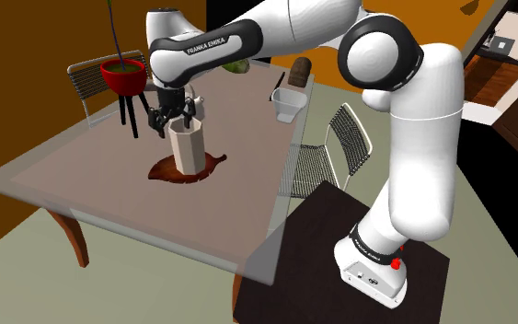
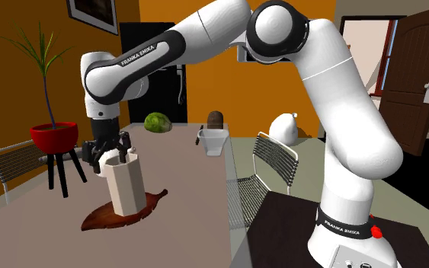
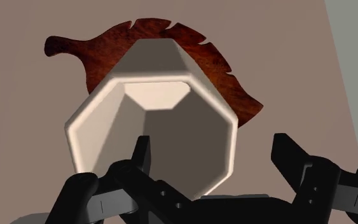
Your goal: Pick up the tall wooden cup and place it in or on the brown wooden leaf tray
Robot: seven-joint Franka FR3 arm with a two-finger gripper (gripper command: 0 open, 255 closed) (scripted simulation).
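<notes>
Red plant pot (image 1: 123,75) on black legs sits at the shoulder view's left, on the far side of the table (image 1: 63,175). Right of it, mid-table, a pale faceted tall cup (image 1: 189,147) stands upright on the brown leaf tray (image 1: 168,172). Gripper (image 1: 181,118) is at the cup's rim with fingers (image 3: 142,153) spread, one over the mouth and one outside, wall not clamped. Further right are a white container (image 1: 289,103), a wire chair (image 1: 326,156) and the dark stand (image 1: 293,267).

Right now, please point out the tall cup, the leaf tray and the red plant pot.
tall cup (image 1: 189,149): shoulder view, on its pale side wall.
leaf tray (image 1: 162,171): shoulder view, on the bare brown part left of the cup.
red plant pot (image 1: 123,77): shoulder view, on its front wall.
</notes>
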